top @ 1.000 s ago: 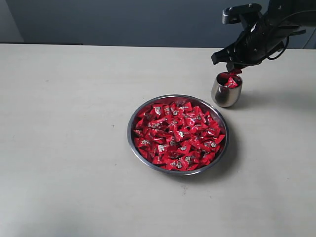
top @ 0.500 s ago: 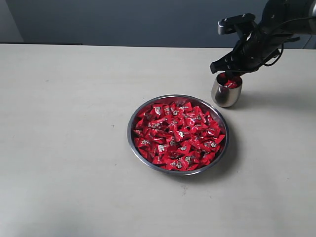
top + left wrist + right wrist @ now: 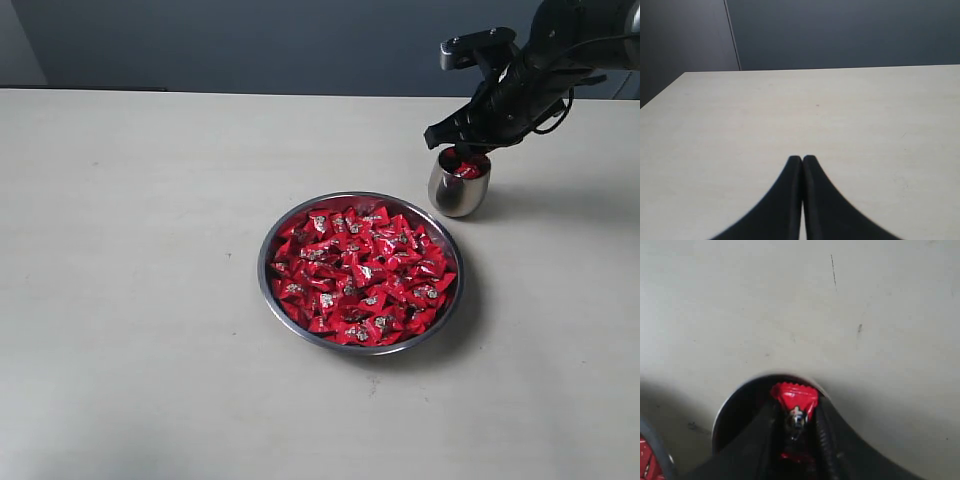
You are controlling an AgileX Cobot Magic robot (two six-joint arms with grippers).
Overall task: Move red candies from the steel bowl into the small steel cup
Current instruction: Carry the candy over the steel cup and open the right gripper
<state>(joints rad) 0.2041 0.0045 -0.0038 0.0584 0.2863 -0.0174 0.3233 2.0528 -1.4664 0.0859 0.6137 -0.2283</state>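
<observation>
The steel bowl [image 3: 263, 262] sits mid-table, heaped with red candies [image 3: 360, 275]. Behind it to the right stands the small steel cup [image 3: 458, 192], with red showing in its mouth. My right gripper [image 3: 463, 150] is right at the cup's mouth. In the right wrist view this gripper [image 3: 796, 409] is shut on one red candy [image 3: 795, 395], held over the cup's dark opening with its rim [image 3: 734, 396] around it. A sliver of the bowl [image 3: 651, 440] shows at that view's corner. My left gripper [image 3: 802, 159] is shut on nothing above bare table and is out of the exterior view.
The pale table [image 3: 130, 250] stretches wide to the left of and in front of the bowl. A dark wall [image 3: 250, 40] runs behind the table's far edge. The right arm [image 3: 545, 70] reaches in from the upper right.
The right gripper has come down slightly with the candy, at the cup's mouth. In the last half second it has hardly moved.
</observation>
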